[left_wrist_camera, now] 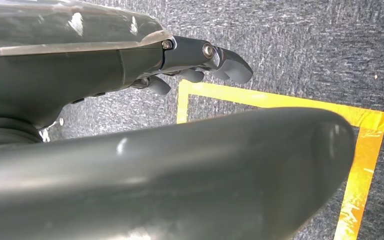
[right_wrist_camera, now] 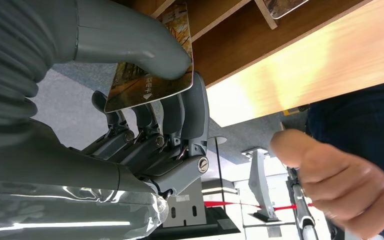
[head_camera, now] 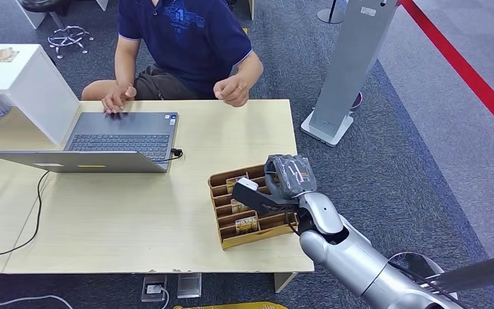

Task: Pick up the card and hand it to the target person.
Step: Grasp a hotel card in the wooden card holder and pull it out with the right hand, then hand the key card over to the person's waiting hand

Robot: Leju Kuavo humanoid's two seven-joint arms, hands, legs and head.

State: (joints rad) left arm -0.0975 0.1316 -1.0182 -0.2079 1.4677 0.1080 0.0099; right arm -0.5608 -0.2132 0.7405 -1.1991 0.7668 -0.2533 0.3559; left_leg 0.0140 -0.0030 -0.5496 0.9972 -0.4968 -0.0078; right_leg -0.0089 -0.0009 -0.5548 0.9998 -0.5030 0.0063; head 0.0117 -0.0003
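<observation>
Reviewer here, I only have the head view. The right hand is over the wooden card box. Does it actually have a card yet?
Observer: Yes. The right wrist view shows the right hand pinching a card between thumb and fingers.
Operator: What is printed on it?
Observer: An autumn tree picture.
Operator: And the left hand?
Observer: The left hand hangs over grey carpet beside yellow floor tape, holding nothing.

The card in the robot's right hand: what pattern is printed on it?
The card shows an autumn-toned brown and orange picture with white lettering, clearest in the right wrist view.
</observation>
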